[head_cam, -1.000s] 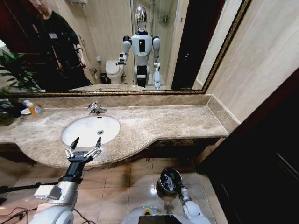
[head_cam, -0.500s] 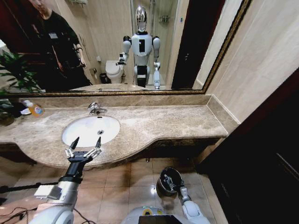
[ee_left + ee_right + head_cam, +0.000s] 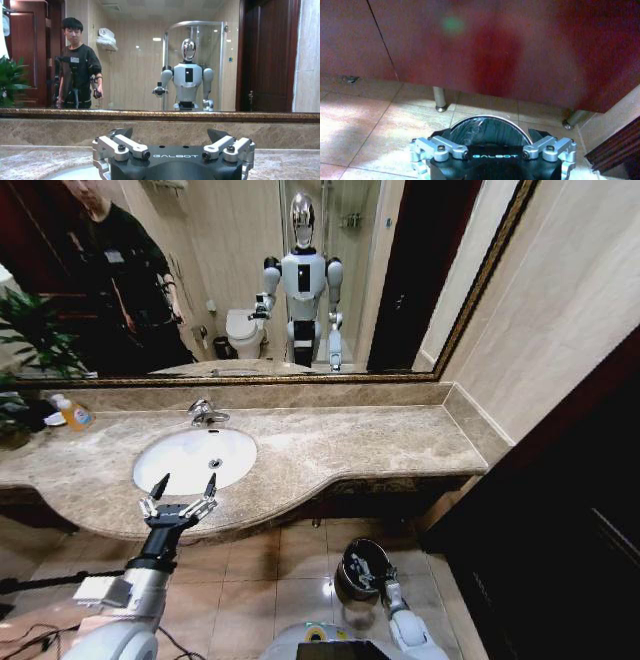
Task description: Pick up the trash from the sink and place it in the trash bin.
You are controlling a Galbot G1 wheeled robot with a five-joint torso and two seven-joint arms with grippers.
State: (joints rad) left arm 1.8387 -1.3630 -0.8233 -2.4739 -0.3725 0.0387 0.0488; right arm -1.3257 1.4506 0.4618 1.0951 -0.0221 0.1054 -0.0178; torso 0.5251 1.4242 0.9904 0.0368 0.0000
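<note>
Your left gripper (image 3: 181, 491) hovers with its fingers spread at the front edge of the marble surface (image 3: 340, 445), just before the white sink (image 3: 195, 459). Your right gripper (image 3: 372, 572) hangs low over the trash bin (image 3: 352, 570) on the tiled floor (image 3: 280, 565), its fingers spread with nothing between them. I cannot make out any trash in the sink from here.

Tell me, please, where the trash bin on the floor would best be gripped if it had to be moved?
Probably its rim, from straight above: the trash bin stands upright on the tiles, mouth open upward, so the jaws can straddle the thin wall. The right gripper, open, hangs right over it.
</note>
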